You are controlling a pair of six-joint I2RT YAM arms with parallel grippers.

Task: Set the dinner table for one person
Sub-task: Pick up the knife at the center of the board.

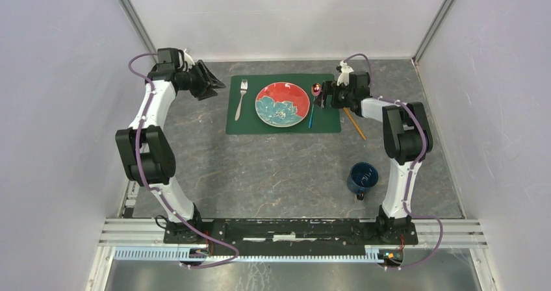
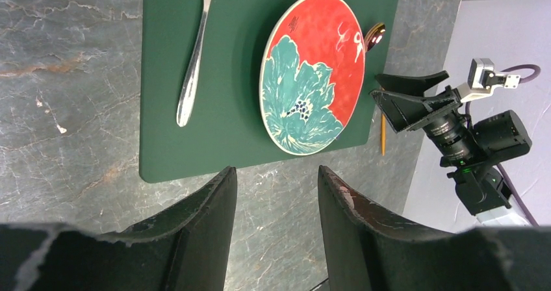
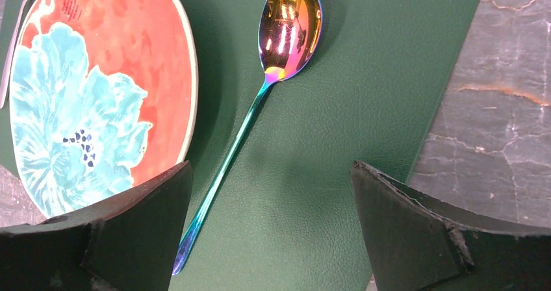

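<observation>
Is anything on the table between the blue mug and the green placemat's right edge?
Yes: a thin orange stick lies on the dinner table beside the placemat, between it and the mug, under the right arm.

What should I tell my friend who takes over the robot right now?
Left hand: open, empty, beside the placemat's left edge.
Right hand: open, empty, above the spoon.
Done: on the placemat, fork left of the plate, spoon right of it.
Left to do: probably the blue mug, standing on the dinner table off the mat.
A thin orange stick lies by the mat's right edge; unclear what it is.
</observation>
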